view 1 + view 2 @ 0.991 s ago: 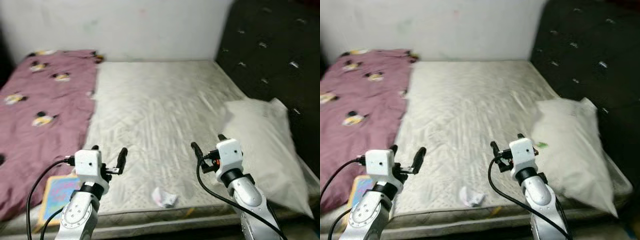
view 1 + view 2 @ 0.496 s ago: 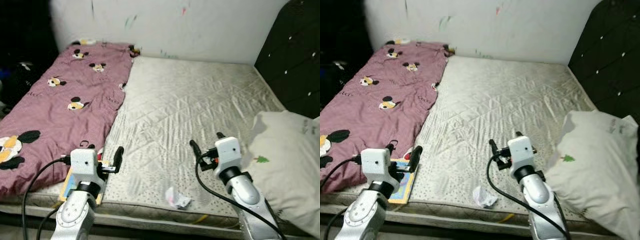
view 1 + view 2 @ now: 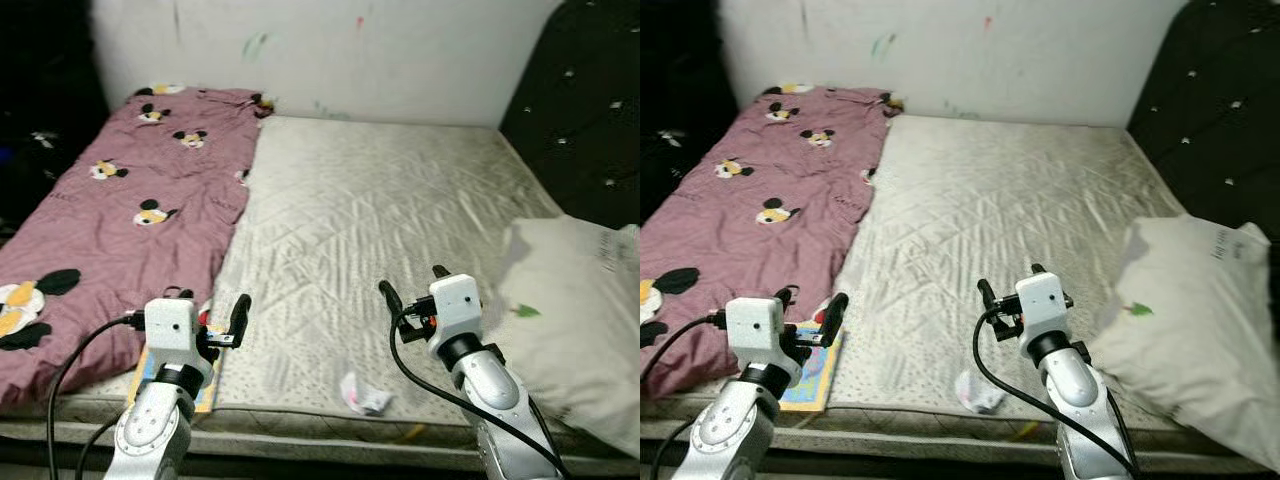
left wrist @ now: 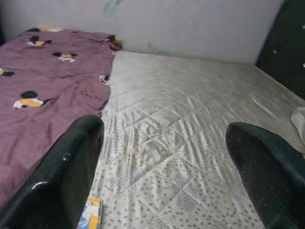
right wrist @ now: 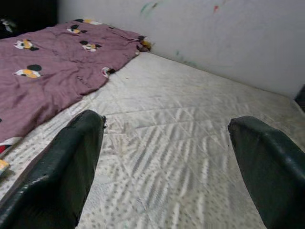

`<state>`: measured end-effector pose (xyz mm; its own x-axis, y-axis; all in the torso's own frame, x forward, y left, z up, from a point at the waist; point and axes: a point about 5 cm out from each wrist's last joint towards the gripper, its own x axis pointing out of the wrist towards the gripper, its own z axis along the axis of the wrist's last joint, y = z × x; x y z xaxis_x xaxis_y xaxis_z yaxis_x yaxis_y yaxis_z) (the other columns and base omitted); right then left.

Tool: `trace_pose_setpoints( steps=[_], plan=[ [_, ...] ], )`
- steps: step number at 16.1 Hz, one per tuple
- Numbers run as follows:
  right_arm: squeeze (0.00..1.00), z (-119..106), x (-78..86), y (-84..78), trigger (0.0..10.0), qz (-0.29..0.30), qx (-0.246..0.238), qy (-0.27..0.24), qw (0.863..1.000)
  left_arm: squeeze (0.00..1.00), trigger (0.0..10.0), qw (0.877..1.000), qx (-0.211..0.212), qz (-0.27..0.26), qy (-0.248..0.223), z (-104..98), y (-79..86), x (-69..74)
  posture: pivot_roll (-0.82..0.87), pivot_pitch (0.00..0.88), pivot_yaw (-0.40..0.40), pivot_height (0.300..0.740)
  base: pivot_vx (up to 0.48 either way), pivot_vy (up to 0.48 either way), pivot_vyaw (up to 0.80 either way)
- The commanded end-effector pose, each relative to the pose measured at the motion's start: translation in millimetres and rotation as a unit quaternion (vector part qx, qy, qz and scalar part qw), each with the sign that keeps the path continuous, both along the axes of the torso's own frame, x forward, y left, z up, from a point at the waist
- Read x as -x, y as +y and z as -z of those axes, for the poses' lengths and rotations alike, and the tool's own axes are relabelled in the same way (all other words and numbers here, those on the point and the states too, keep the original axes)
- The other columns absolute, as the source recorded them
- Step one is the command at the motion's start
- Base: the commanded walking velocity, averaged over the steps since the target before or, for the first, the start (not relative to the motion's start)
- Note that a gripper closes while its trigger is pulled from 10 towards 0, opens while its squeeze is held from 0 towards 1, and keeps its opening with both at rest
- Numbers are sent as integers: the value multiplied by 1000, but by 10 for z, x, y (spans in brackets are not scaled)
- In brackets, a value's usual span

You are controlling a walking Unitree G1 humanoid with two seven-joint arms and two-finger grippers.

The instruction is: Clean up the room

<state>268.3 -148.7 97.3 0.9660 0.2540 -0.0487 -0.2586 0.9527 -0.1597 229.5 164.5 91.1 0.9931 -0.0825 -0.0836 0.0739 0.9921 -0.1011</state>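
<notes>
Standing at the side of a bare quilted mattress (image 3: 380, 210), the robot holds both arms raised over its near edge. The left gripper (image 3: 212, 312) sits at the lower left of the left eye frame and the right gripper (image 3: 412, 288) at lower centre-right; each has its two black fingers spread wide, as both wrist views confirm, and neither has hold of anything.

Several things look out of place. A crumpled scrap of white paper (image 3: 365, 394) lies near the mattress's front edge, at the lower centre of the frame, between the two arms and nearer the right one. A colourful flat book (image 3: 812, 370) lies at the lower left, just beside the left gripper, at the hem of a maroon cartoon-mouse blanket (image 3: 110, 220) that covers the left side. A white pillow (image 3: 575, 340) slumps at the right edge, below the dark tufted headboard (image 3: 590, 100).

This reads as the survey step, with no pickup begun. The paper scrap seems the likeliest first target: the right gripper would need to drop and draw back toward the near edge, then close on it lightly.
</notes>
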Motion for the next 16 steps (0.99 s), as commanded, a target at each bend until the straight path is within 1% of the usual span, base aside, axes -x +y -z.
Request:
trace_pose_setpoints(
  steps=[1,2,3,5,8,10,12,16],
  plan=[
    [0,-19,5,-42,10000,7,-2,-4,1000,0,10000,1000,-6,-17,8,-3,65,11,-23,0,-45,740,0,0,0],
    [0,-18,8,-45,10000,10,-6,-2,1000,0,10000,1000,18,5,4,-5,62,22,-23,0,-45,740,0,0,0],
    [0,-16,13,-46,10000,13,-11,0,1000,0,10000,1000,21,10,2,-8,69,41,-23,0,-44,740,0,0,0],
    [0,2,31,-43,10000,17,-31,12,999,0,10000,1000,7,6,-1,-11,58,60,-20,0,-43,740,0,0,0],
    [0,32,72,-56,10000,18,-35,22,999,0,10000,1000,7,-4,-2,-21,69,78,-9,4,-46,740,0,0,0],
    [0,34,69,-56,10000,15,-35,24,999,0,10000,1000,8,-17,1,-12,103,85,-8,5,-49,740,0,0,0],
    [0,31,69,-48,10000,12,-33,26,999,0,10000,1000,-2,-17,-1,-18,101,86,-8,6,-49,740,0,0,0],
    [0,14,59,-54,10000,10,-32,26,999,0,10000,1000,3,-27,-2,-22,110,72,-14,20,-55,740,0,0,0]
  ],
)
